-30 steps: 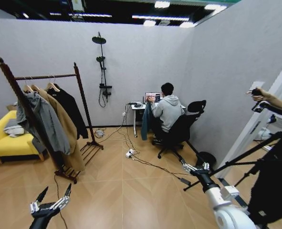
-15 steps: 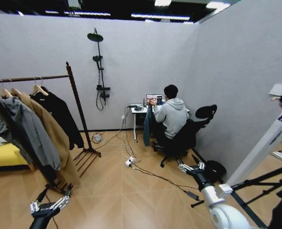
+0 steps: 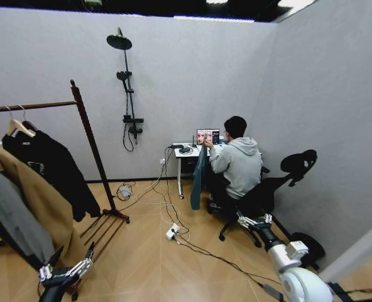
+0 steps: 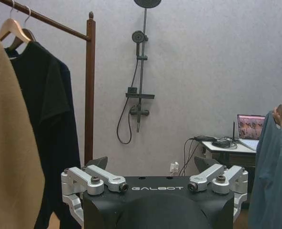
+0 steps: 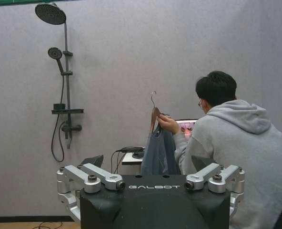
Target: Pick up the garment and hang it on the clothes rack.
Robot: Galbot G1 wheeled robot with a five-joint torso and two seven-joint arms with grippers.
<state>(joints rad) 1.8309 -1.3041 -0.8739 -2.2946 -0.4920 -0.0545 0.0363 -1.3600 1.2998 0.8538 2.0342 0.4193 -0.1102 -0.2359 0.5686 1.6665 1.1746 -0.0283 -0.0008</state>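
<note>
head view: the long blue-green soft jacket (image 3: 199,176) hangs from a seated person's hand (image 3: 207,143) by the small white desk (image 3: 187,153), well apart from both grippers. the left gripper (image 3: 65,269) and right gripper (image 3: 254,221) are spread, empty. the tall red-brown wooden rack (image 3: 88,148) carries three garments.

wrist views: one hanger hook (image 5: 153,98) shows; best approach squarely, grasping just below it.

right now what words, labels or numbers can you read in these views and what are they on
"GALBOT" on the black body of the left pincer.
"GALBOT" on the black body of the right pincer.
The laptop screen shows a picture, but any text is too small to read.
</note>
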